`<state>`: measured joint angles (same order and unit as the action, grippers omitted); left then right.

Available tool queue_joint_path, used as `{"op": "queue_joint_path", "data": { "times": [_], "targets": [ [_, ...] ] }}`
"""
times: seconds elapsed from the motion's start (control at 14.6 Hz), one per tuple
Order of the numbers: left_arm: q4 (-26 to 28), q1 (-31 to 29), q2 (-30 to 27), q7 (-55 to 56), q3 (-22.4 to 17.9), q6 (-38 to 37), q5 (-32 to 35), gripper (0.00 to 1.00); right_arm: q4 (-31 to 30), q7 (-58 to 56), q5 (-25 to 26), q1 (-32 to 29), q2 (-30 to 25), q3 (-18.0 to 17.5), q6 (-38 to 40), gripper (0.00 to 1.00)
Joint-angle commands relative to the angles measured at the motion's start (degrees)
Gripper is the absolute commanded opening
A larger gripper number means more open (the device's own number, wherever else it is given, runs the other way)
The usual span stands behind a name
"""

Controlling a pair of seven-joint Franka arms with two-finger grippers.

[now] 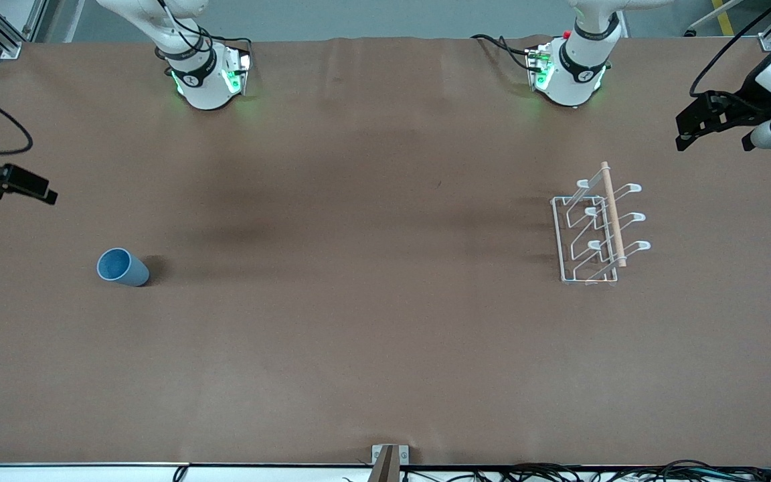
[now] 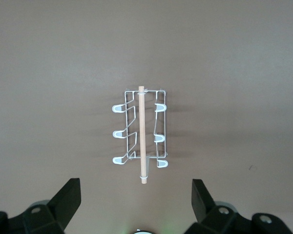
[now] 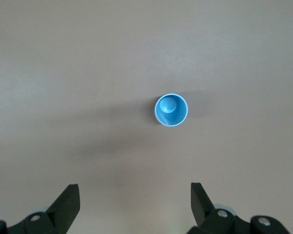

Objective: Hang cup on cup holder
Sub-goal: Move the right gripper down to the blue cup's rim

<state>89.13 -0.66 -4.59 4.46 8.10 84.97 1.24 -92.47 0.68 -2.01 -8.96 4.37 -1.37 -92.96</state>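
The light-blue cup (image 1: 122, 267) stands upright, mouth up, on the brown table toward the right arm's end; the right wrist view looks down into it (image 3: 171, 110). The white wire cup holder (image 1: 596, 231) with its wooden rod (image 1: 614, 214) stands toward the left arm's end and shows whole in the left wrist view (image 2: 141, 136). My right gripper (image 1: 36, 189) (image 3: 135, 187) hangs open and empty, high over the table edge near the cup. My left gripper (image 1: 690, 134) (image 2: 135, 184) hangs open and empty, high beside the cup holder. Nothing hangs on the prongs.
The two arm bases (image 1: 208, 73) (image 1: 569, 70) stand along the table's edge farthest from the front camera. A small metal bracket (image 1: 389, 460) and cables (image 1: 559, 472) lie at the nearest edge. A brown sheet (image 1: 359, 268) covers the table between cup and rack.
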Motion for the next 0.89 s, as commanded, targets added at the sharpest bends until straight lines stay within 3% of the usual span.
{"op": "queue_joint_path", "data": {
  "times": [0.0, 0.55, 0.82],
  "targets": [
    [-1.3, 0.0, 0.9, -0.1, 0.2, -0.5, 0.1, 1.0, -4.3, -3.4, -0.6, -3.1, 3.2, -0.5, -6.2, 1.0],
    [-1.4, -0.1, 0.5, -0.9, 0.2, -0.5, -0.4, 1.0, -6.1, -8.8, 0.1, -8.2, 18.9, -0.4, -18.4, 1.0],
    [-1.4, 0.0, 0.8, -0.5, 0.4, -0.5, -0.1, 1.0, -8.2, -11.7, 0.0, -8.8, 22.1, -0.5, -20.4, 1.0]
  ]
}}
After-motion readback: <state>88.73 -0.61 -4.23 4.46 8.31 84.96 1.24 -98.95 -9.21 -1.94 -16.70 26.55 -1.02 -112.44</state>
